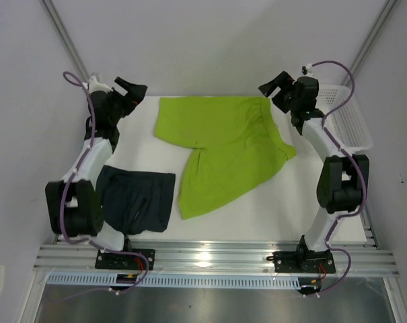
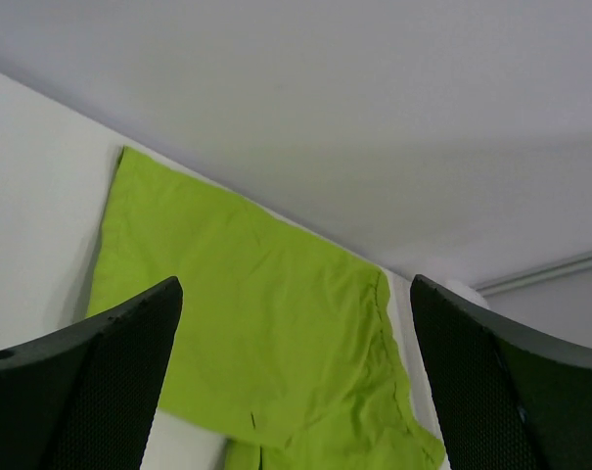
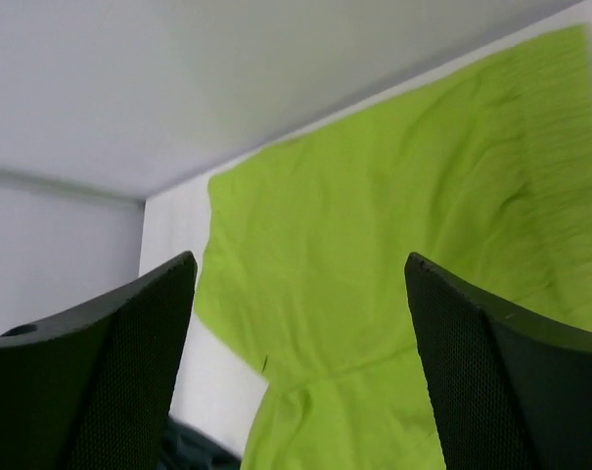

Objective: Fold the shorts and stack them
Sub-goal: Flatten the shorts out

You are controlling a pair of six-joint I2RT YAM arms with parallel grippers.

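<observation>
The lime green shorts [image 1: 223, 151] lie spread across the far middle of the table [image 1: 284, 208]. The dark shorts [image 1: 137, 198] lie folded beside the left arm's base. The left gripper [image 1: 133, 90] and right gripper [image 1: 275, 88] hover off the green pair's far corners, jaws apart and empty. A white basket [image 1: 356, 124] stands at the right edge.

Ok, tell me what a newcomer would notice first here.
The lime green shorts, spread loosely across the middle and far side of the table, dominate. The dark shorts lie in a compact rectangle at the near left. The left gripper and right gripper hang open, empty, over the far corners.
</observation>
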